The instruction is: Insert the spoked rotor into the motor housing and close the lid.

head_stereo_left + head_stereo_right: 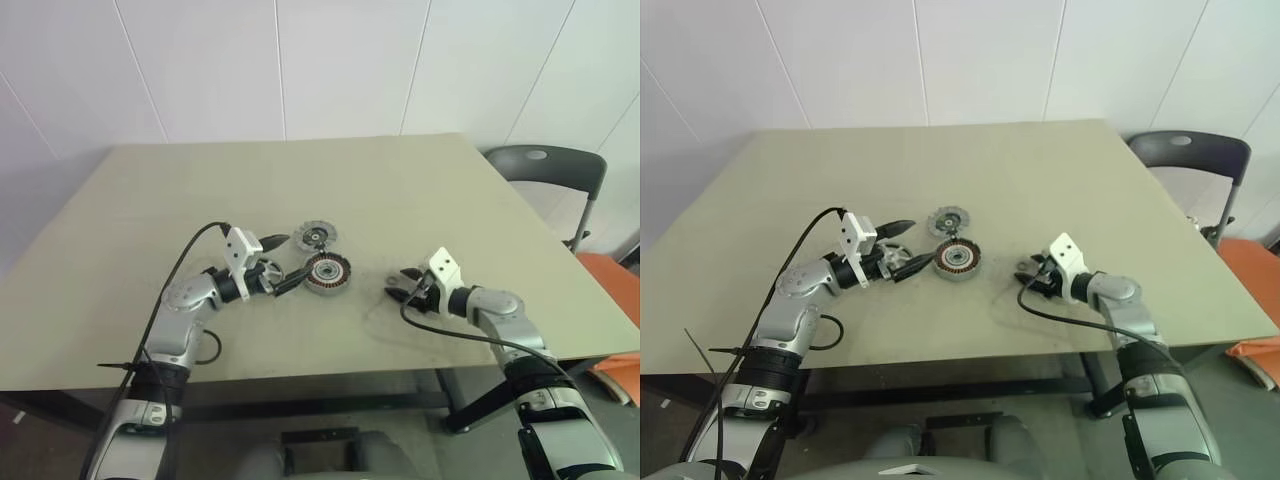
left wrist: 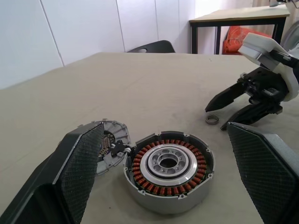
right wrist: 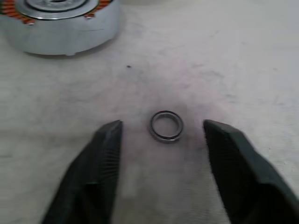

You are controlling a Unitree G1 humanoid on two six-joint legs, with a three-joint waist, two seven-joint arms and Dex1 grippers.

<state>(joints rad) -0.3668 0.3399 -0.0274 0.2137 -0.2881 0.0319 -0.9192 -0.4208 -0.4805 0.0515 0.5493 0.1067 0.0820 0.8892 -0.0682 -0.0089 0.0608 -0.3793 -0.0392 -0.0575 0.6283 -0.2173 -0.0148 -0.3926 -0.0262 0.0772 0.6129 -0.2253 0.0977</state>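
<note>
Motor housing point(image 2: 169, 175) shiny metal, copper windings; table point(image 2: 140, 88) seemingly matt.

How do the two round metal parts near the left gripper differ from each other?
The motor housing is a deep cup ringed with copper-red windings; the lid is a shallower silver disc with ribbed edge. The housing sits flat and looks wider; the lid lies behind, partly hidden by a finger. Both are round metal.

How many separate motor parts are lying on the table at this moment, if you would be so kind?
3. The motor housing sits mid-table; the lid lies just behind it, touching or nearly so; a small metal ring lies between the right gripper's open fingers. Others may be hidden behind the arms.
</note>
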